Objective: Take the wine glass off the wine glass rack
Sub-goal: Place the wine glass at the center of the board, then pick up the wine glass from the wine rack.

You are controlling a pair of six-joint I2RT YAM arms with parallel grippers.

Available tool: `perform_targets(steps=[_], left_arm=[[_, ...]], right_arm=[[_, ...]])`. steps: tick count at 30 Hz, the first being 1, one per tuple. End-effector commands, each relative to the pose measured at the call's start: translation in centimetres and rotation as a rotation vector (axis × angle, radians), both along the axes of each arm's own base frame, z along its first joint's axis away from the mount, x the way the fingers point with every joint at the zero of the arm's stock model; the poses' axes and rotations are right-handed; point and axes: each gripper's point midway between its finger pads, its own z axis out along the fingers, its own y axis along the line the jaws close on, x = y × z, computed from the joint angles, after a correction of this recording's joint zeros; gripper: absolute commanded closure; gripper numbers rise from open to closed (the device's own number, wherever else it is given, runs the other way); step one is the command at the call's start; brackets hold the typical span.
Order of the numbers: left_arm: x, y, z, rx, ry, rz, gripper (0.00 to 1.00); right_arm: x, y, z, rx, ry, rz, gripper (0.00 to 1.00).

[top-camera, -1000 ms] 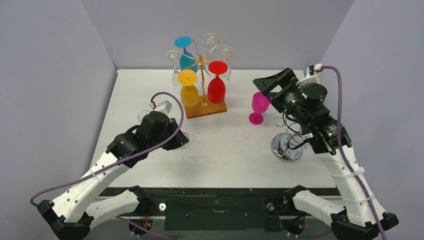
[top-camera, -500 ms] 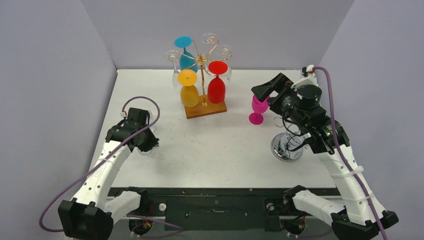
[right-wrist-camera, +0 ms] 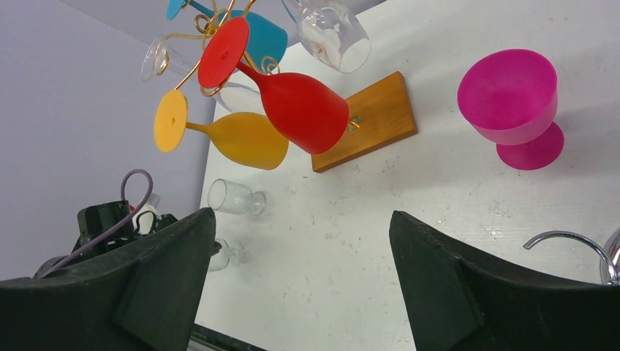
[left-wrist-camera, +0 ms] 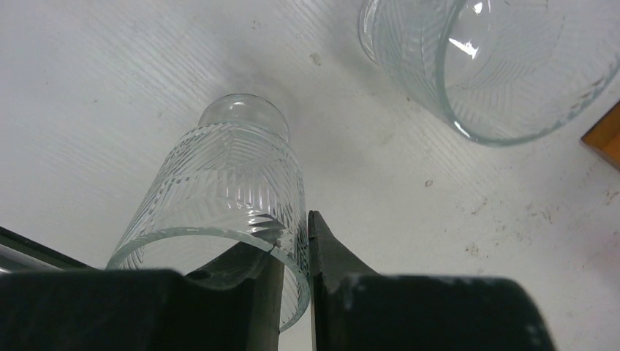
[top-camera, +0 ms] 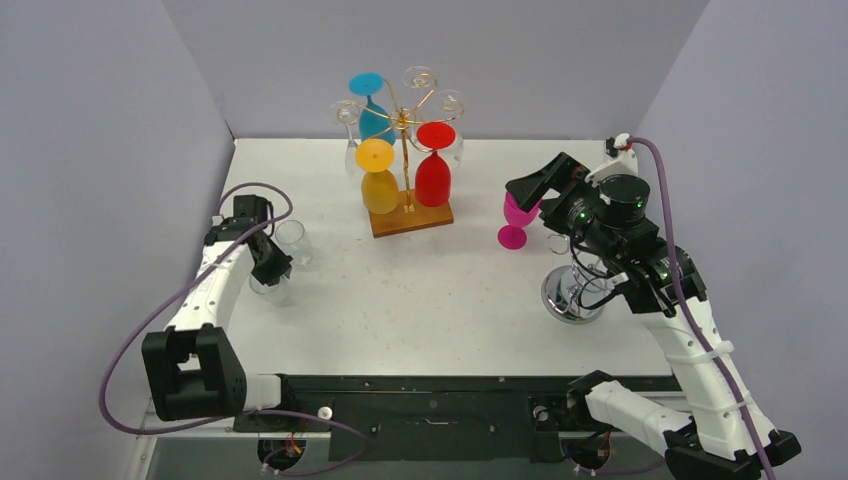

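The wine glass rack [top-camera: 405, 120], gold wire on a wooden base [top-camera: 412, 217], stands at the back centre. Blue [top-camera: 375, 118], yellow [top-camera: 379, 185], red [top-camera: 433, 175] and clear [top-camera: 352, 150] glasses hang on it upside down. My left gripper [top-camera: 270, 272] is at the table's left side, shut on the rim of a clear ribbed wine glass [left-wrist-camera: 219, 197]. One finger is inside the bowl and one outside. The glass's foot is down at the table surface. My right gripper [top-camera: 530, 185] hovers open and empty beside a pink glass [top-camera: 517, 215].
A second clear ribbed glass [top-camera: 293, 240] stands just beyond the held one. A chrome wire stand [top-camera: 575, 290] with a round base sits under my right arm. The grey left wall is close to my left arm.
My left arm has swung left and away from the rack with the clear glass, down beside the other clear glass. My right gripper has shifted only slightly.
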Motion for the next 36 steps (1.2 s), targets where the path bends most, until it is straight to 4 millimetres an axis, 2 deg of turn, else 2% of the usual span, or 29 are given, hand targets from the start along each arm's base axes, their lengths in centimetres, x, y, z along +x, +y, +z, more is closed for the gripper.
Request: perform_targets(steps=[1, 8, 10, 12, 13, 14, 15, 18, 22, 31, 36], left_arm=[[4.1, 1.9, 1.4, 0.032, -0.096, 0.029, 1.00], [5.6, 3.8, 0.0, 0.049, -0.045, 0.061, 1.00], [5.8, 4.1, -0.1, 0.058, -0.040, 0.068, 0.97], [6.0, 4.4, 0.0, 0.068, -0.042, 0.073, 0.84], [6.0, 4.5, 0.0, 0.071, -0.041, 0.073, 0.80], [6.2, 4.6, 0.2, 0.073, -0.046, 0.074, 0.71], [6.3, 4.7, 0.3, 0.077, -0.049, 0.072, 0.68], [6.7, 4.9, 1.5, 0.089, -0.075, 0.067, 0.53], [6.9, 5.3, 3.4, 0.116, -0.111, 0.063, 0.41], [6.8, 5.4, 8.1, 0.125, -0.243, 0.093, 0.20], [6.6, 3.6, 10.1, 0.111, -0.317, 0.042, 0.09]], right_arm=[[-0.7, -0.1, 0.6, -0.016, -0.038, 0.024, 0.16], [-0.8, -0.2, 0.0, -0.044, -0.026, 0.034, 0.16], [-0.8, -0.1, -0.2, -0.045, -0.025, 0.036, 0.16], [-0.9, -0.2, -0.3, -0.046, -0.023, 0.035, 0.15], [-0.8, -0.2, -0.4, -0.047, -0.022, 0.034, 0.15], [-0.8, -0.2, -0.5, -0.050, -0.021, 0.031, 0.15], [-0.8, -0.3, -0.5, -0.053, -0.020, 0.031, 0.15], [-0.8, -0.4, -0.7, -0.061, -0.017, 0.027, 0.15], [-0.9, -0.6, -0.8, -0.068, -0.016, 0.019, 0.15], [-1.6, -0.6, 0.7, -0.069, -0.015, 0.039, 0.15], [-2.1, -1.7, 1.2, -0.101, -0.020, 0.008, 0.15]])
